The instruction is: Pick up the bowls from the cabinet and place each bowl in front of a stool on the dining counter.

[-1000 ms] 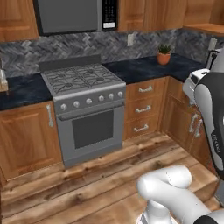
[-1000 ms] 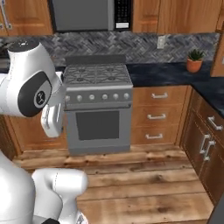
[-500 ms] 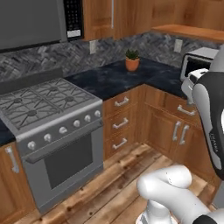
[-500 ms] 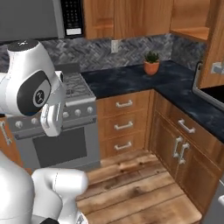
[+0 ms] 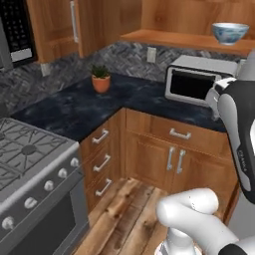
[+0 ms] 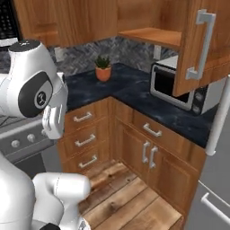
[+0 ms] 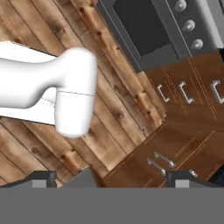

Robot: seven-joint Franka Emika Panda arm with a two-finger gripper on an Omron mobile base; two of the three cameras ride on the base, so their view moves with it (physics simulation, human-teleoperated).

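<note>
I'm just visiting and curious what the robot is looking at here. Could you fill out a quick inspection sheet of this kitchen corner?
Surface: dark speckled counter wrapping the corner, wooden floor below.
Job's things: patterned white bowl on the wooden cabinet shelf; second bowl not seen.
Clutter: potted plant and toaster oven on the counter.
Grippers: gripper open, holding nothing, pointing at the floor.
Cables: nothing seen.
Surroundings: stove, drawers, open cabinet door, wall outlet.

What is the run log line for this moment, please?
phase: approach | bowl: on cabinet shelf | end effector: open, holds nothing
</note>
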